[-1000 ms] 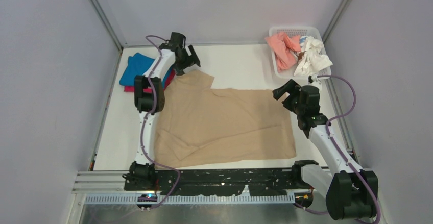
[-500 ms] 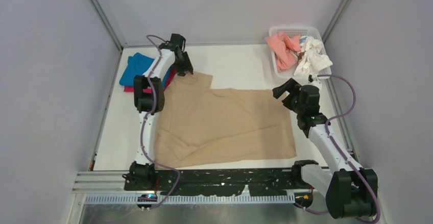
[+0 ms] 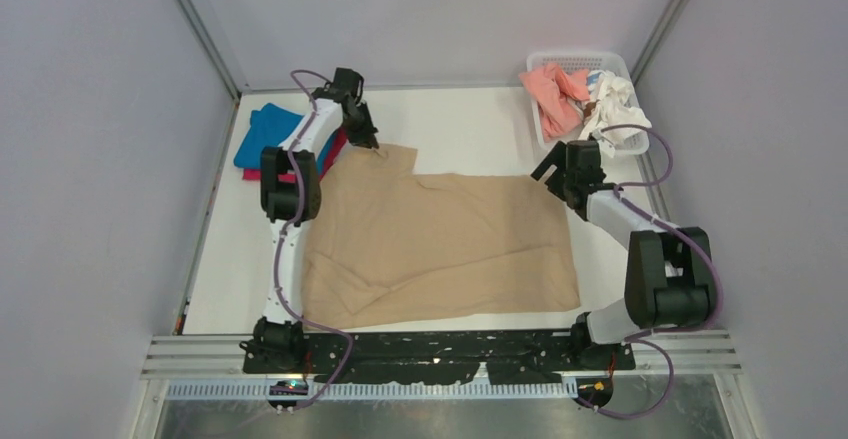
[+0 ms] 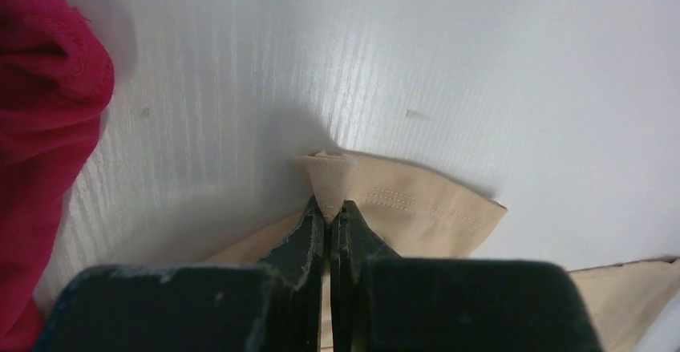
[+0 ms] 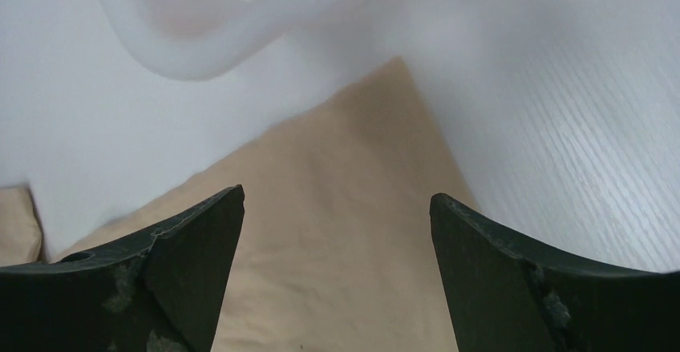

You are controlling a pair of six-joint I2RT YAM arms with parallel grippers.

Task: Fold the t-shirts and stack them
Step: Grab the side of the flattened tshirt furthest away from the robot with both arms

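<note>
You have five shirts and two grippers. The one tan-beige cloth t-shirt [image 3: 440,239] lies flat mid-table: your left gripper [image 4: 329,212] pinches its far sleeve corner, and your right gripper [image 5: 337,197] gapes wide over its far right corner. One bright blue shirt [image 3: 262,131] and one magenta shirt [image 4: 40,87] lie far left. One salmon shirt [image 3: 553,94] and one white shirt [image 3: 615,109] fill the single white plastic mesh basket [image 3: 580,59].

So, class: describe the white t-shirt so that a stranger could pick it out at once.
Look to the white mesh basket at the table's far right corner. Crumpled shirts fill it; the white t-shirt spills over its right rim, colourless beside the salmon-pink t-shirt.
</note>
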